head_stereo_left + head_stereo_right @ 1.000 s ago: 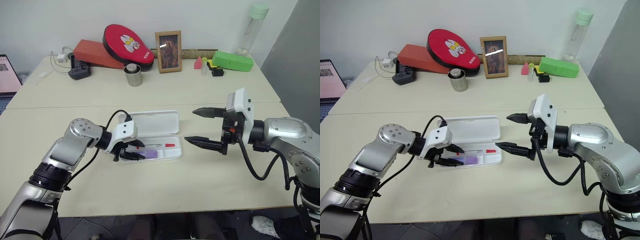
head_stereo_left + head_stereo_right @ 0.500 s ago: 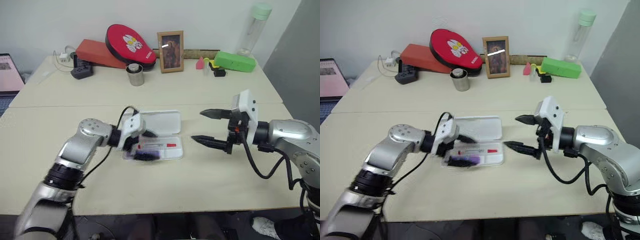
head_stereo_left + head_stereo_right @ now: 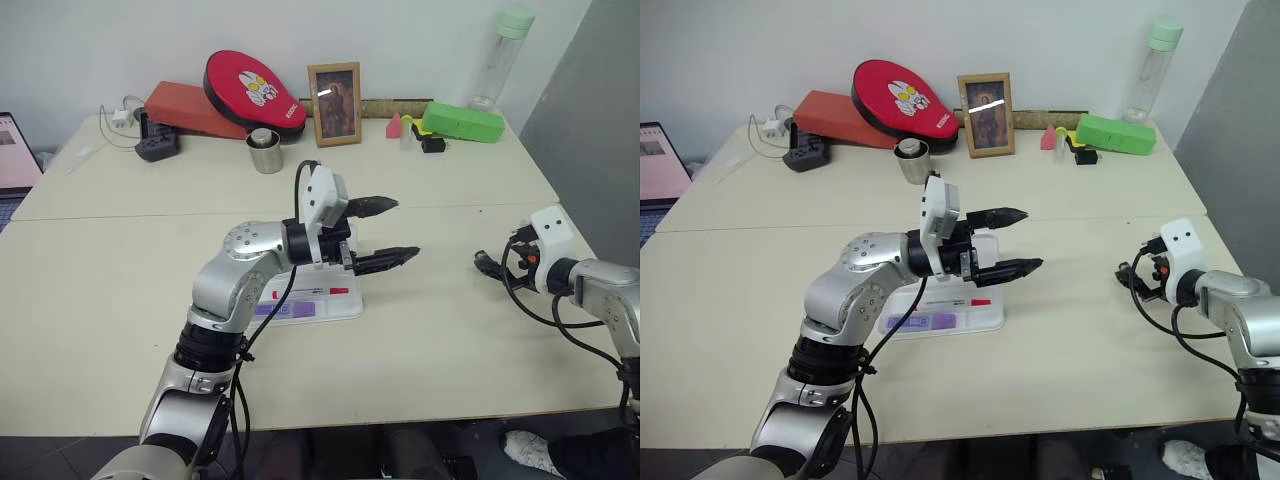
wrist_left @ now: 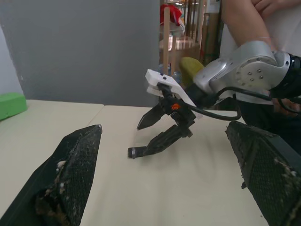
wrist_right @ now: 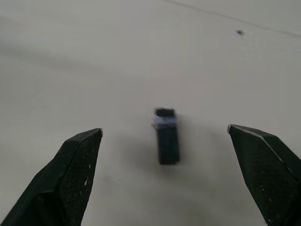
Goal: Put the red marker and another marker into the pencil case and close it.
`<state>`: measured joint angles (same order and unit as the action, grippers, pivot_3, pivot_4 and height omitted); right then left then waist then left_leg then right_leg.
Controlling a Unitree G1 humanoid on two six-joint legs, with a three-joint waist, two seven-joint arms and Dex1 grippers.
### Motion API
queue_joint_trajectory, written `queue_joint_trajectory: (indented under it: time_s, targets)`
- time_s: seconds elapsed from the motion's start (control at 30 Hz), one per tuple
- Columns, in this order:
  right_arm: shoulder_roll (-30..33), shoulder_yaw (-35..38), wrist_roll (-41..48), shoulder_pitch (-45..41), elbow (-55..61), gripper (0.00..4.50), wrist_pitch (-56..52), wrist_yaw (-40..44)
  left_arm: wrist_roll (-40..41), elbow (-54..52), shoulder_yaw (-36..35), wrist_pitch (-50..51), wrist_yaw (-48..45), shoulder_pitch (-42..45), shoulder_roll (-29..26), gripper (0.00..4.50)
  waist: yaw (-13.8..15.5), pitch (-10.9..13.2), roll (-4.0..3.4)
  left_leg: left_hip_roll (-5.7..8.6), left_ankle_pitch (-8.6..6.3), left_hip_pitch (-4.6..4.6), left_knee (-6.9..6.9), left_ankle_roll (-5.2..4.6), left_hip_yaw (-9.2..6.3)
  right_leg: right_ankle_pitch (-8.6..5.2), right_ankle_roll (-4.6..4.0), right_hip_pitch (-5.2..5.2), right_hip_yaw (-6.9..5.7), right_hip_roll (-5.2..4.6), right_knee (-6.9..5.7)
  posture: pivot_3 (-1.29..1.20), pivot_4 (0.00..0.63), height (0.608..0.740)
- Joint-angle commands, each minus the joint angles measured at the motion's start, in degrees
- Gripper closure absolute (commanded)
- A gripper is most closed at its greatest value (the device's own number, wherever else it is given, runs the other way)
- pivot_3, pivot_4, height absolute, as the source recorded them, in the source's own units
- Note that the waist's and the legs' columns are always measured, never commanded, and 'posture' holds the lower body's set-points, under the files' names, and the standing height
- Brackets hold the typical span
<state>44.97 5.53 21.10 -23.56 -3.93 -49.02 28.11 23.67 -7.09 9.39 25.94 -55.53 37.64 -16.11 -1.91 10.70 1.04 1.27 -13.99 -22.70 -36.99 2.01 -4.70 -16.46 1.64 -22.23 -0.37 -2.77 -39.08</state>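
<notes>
Okay, quick notes as I saw it from the remote seat.
Pencil case: the pencil case [image 3: 325,300] lay open on the near table, lid up behind the tray, partly hidden by my left arm.
Red marker: the red marker [image 3: 322,291] lay in the tray, red cap toward my right.
Other marker: another marker [image 3: 923,321], lilac, lay in the tray's front row, just beside the red one.
Left pincer: the left gripper [image 3: 384,233] hung above the case's right end, pointing to my right, jaws wide, holding nothing.
Right pincer: the right gripper [image 3: 1130,279] sat low over the table well to the right of the case, jaws wide and empty.
Black piece: a small black piece [image 5: 167,135] lay on the table between the right fingers, apart from both.
Far table: green box [image 3: 463,121], picture frame [image 3: 335,90], metal cup [image 3: 265,150], red pad [image 3: 254,91].
</notes>
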Motion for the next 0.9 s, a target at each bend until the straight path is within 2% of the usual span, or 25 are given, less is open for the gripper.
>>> queue_joint_trajectory:
  time_s: [0.03, 0.13, 0.23, 0.3, 0.33, 0.4, 0.73, 0.8, 0.9]
  targets:
    - [-0.6, 0.3, -2.7, -2.4, -4.1, 0.0, 3.9, 0.0, 0.3, -0.7, 0.0, -2.0, 0.8, 1.8, 1.2, 0.01, 0.1, 0.0, 0.0, 0.0, 0.0, -0.03, -0.01, 0.0, 0.01, 0.0, 0.0, 0.0, -0.01, -0.01, 0.01, 0.0, 0.15, 0.74]
    - [-1.6, -0.2, -2.9, -2.9, -5.2, 0.0, 4.7, 1.9, -0.8, 0.3, 0.2, -2.7, 1.4, 2.4, 1.2, 0.01, 0.1, 0.0, 0.0, 0.01, 0.0, -0.07, -0.02, 0.01, 0.04, 0.01, 0.02, 0.0, -0.02, -0.07, 0.05, 0.0, 0.15, 0.74]
    - [-1.8, -0.3, -3.7, -3.1, -5.6, 0.42, 4.9, 2.4, -0.8, 0.6, 0.1, -3.2, 1.5, 2.3, 0.8, 0.0, 0.1, 0.0, 0.0, 0.0, 0.01, -0.06, -0.02, 0.01, 0.04, 0.01, 0.02, 0.0, -0.03, -0.07, 0.05, 0.0, 0.15, 0.74]
    - [-1.6, -0.5, -3.9, -2.7, -4.8, 1.05, 4.6, 3.3, -0.7, 0.3, -0.2, -3.0, 1.7, 2.2, 0.7, 0.0, 0.2, 0.0, 0.0, 0.01, 0.01, -0.07, -0.02, 0.01, 0.03, 0.01, 0.02, 0.0, -0.03, -0.07, 0.05, 0.0, 0.15, 0.74]
    - [-1.5, -0.5, -4.0, -2.5, -4.4, 1.13, 4.5, 3.7, -0.7, 0.2, -0.2, -2.9, 1.7, 2.2, 0.6, 0.0, 0.2, 0.0, 0.0, 0.01, 0.01, -0.07, -0.02, 0.02, 0.03, 0.01, 0.02, 0.0, -0.03, -0.08, 0.06, 0.0, 0.15, 0.74]
    - [-1.5, -0.6, -4.3, -2.4, -3.8, 1.57, 4.4, 4.1, -0.7, 0.2, -0.2, -2.8, 1.6, 2.2, 0.4, 0.0, 0.2, 0.0, 0.0, 0.01, 0.01, -0.07, -0.02, 0.02, 0.03, 0.01, 0.02, 0.0, -0.04, -0.07, 0.06, 0.0, 0.15, 0.74]
    - [-1.5, -0.2, -4.7, -2.8, -2.5, 4.04, 3.9, 5.3, 0.1, 1.1, -0.3, -1.6, 1.2, 3.3, 0.5, 0.0, 0.2, 0.0, 0.0, 0.01, 0.01, -0.07, -0.02, 0.02, 0.03, 0.01, 0.03, 0.0, -0.04, -0.07, 0.06, 0.0, 0.15, 0.74]
    - [-1.5, -0.1, -4.7, -2.9, -2.3, 4.25, 4.1, 5.2, 0.0, 1.3, -0.2, -1.6, 0.9, 3.3, 0.5, 0.0, 0.1, 0.0, 0.0, 0.01, 0.01, -0.07, -0.02, 0.02, 0.03, 0.01, 0.02, 0.0, -0.04, -0.07, 0.06, 0.0, 0.15, 0.74]
    - [-1.2, 0.7, -4.3, -3.2, -0.4, 4.25, 5.6, 5.8, -0.2, 1.3, -0.4, -1.4, 0.7, 3.0, -0.4, 0.0, 0.1, 0.0, 0.0, 0.0, 0.01, -0.07, -0.02, 0.02, 0.03, 0.01, 0.02, 0.0, -0.04, -0.07, 0.06, 0.0, 0.15, 0.74]
